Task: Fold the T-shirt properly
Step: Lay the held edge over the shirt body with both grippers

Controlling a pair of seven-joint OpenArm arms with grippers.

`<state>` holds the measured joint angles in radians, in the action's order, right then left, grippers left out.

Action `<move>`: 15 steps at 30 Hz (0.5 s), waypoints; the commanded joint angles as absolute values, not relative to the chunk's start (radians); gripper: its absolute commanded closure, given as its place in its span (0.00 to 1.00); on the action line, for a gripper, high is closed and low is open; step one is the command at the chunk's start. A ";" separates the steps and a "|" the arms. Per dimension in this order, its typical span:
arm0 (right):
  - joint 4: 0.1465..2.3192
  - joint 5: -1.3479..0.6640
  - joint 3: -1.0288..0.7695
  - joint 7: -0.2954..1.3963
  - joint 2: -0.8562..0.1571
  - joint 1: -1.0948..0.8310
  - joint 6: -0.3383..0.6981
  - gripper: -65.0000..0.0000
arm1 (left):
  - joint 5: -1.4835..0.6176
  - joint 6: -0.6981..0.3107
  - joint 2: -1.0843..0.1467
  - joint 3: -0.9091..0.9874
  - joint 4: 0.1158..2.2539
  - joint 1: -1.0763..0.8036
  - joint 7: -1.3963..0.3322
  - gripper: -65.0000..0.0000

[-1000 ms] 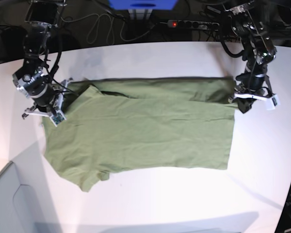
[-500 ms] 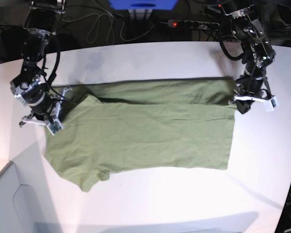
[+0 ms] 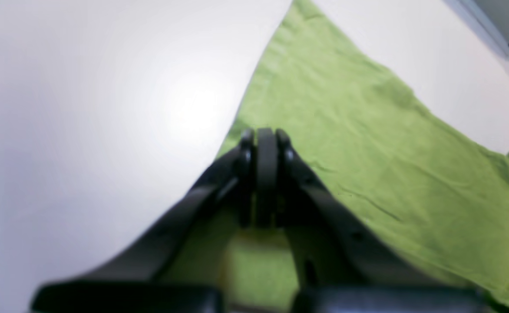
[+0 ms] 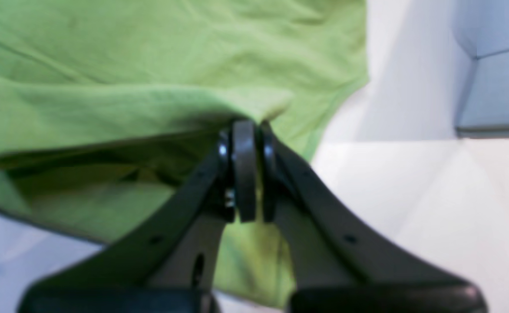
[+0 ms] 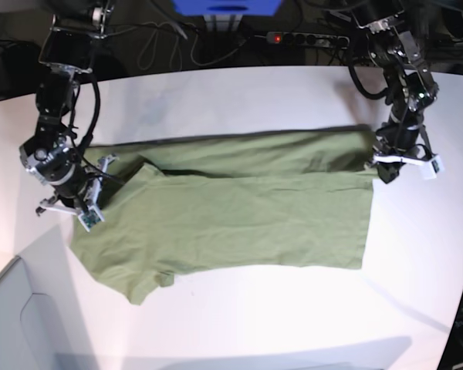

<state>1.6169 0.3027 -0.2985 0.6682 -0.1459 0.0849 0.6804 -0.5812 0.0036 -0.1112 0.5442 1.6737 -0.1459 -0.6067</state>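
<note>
Shirt (image 5: 231,220) lies flat across the table (image 5: 239,324), far edge partly folded over. Both grippers are pinched on cloth — left (image 3: 265,143) at the hem corner, right (image 4: 243,134) at the shoulder edge. Soft, light, limp: probably sags between grips, so hold the corners and keep it taut.

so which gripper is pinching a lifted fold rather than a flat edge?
Both grippers: the olive-green cotton T-shirt bunches into a raised fold at the right one's shut tips. The left gripper sits shut on the shirt's lifted edge.

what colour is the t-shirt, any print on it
Plain olive green, no print visible on the T-shirt. The base view shows it best.
</note>
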 commanded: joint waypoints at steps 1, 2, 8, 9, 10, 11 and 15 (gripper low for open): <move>1.621 0.298 -0.303 0.654 -0.159 0.104 0.698 1.00 | -0.591 0.001 -0.122 0.547 1.679 -0.119 -0.588 1.00; 1.616 0.298 -0.303 0.651 -0.160 0.105 0.698 1.00 | -0.591 0.001 -0.122 0.549 1.667 -0.110 -0.590 1.00; 1.610 0.298 -0.303 0.648 -0.160 0.105 0.698 1.00 | -0.591 0.001 -0.122 0.544 1.618 -0.071 -0.590 1.00; 1.610 0.298 -0.303 0.647 -0.160 0.105 0.698 1.00 | -0.591 0.001 -0.122 0.544 1.610 -0.067 -0.590 1.00; 1.610 0.298 -0.303 0.647 -0.160 0.105 0.698 1.00 | -0.591 0.001 -0.122 0.542 1.610 -0.061 -0.590 1.00; 1.610 0.298 -0.303 0.647 -0.160 0.105 0.698 1.00 | -0.591 0.001 -0.122 0.542 1.610 -0.058 -0.590 1.00; 1.610 0.298 -0.306 0.651 -0.162 0.104 0.698 1.00 | -0.591 0.001 -0.122 0.542 1.604 -0.054 -0.590 1.00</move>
